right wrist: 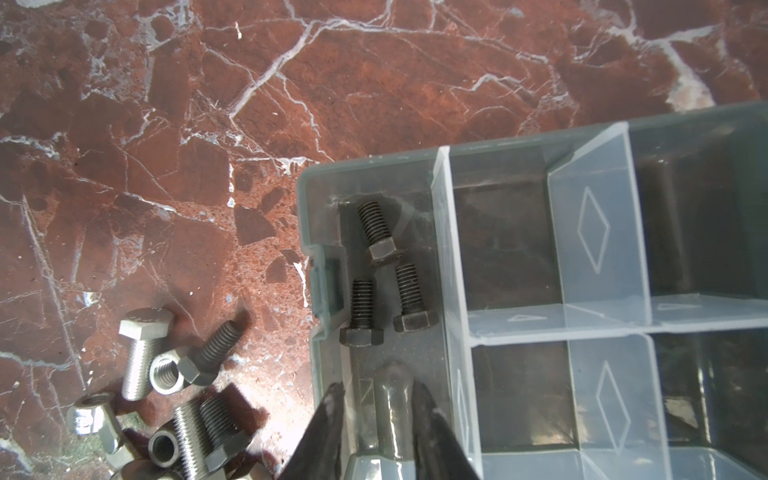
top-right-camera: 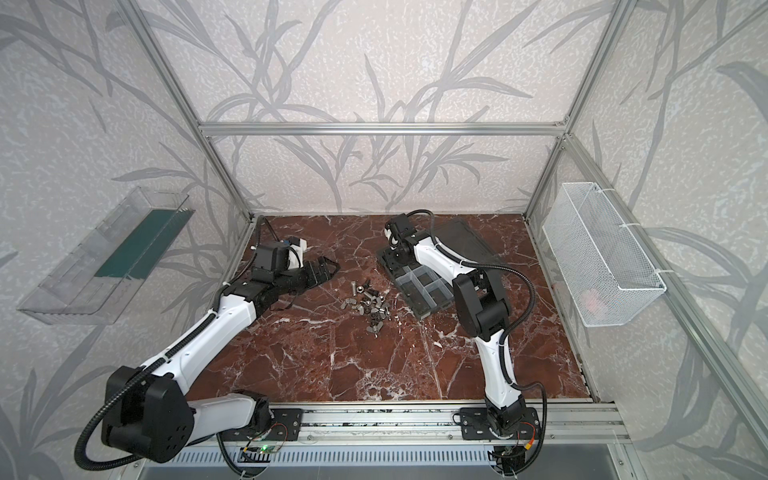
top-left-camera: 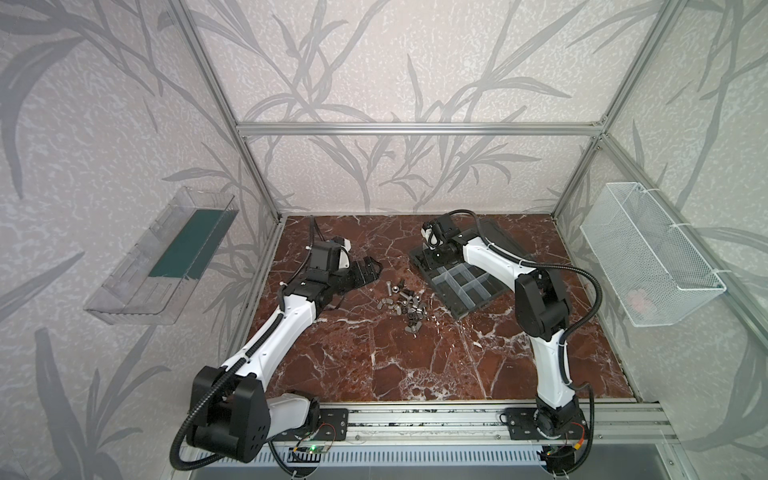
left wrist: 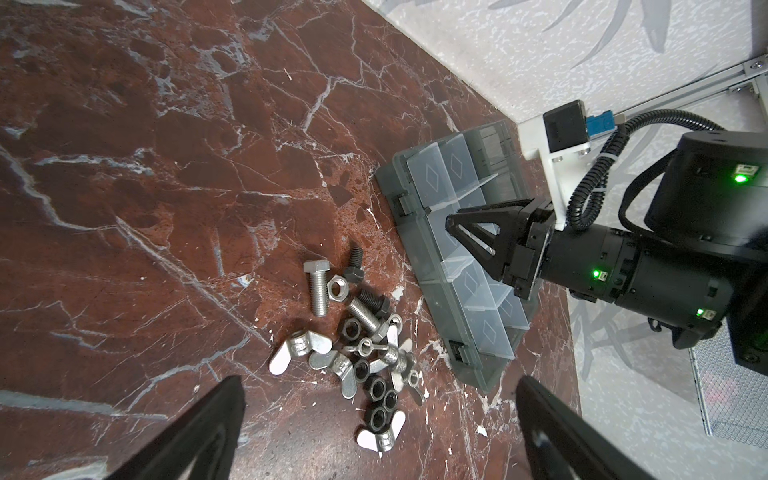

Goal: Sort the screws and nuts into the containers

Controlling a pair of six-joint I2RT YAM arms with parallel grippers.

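Loose screws (left wrist: 318,286) and nuts (left wrist: 376,390) lie in one pile (top-left-camera: 401,303) (top-right-camera: 370,305) on the red marble table. To its right sits the dark-grey organizer (top-left-camera: 461,286) (top-right-camera: 424,286) (left wrist: 432,174), lid open, its containers split by translucent dividers. Three dark screws (right wrist: 376,232) lie in the end compartment by the organizer's wall (right wrist: 307,216). My right gripper (top-left-camera: 430,254) (top-right-camera: 395,253) (right wrist: 377,390) (left wrist: 451,222) hangs over that compartment, jaws slightly apart, holding nothing. My left gripper (top-left-camera: 370,270) (top-right-camera: 328,268) (left wrist: 380,382) stands wide open, left of the pile and well above the table.
The organizer's lid (top-left-camera: 494,237) lies flat behind it. A white wire-mesh basket (top-left-camera: 648,257) hangs on the right wall and a clear tray with a green base (top-left-camera: 166,257) on the left wall. More screws (right wrist: 141,353) and a silver nut (right wrist: 166,376) lie just outside the organizer.
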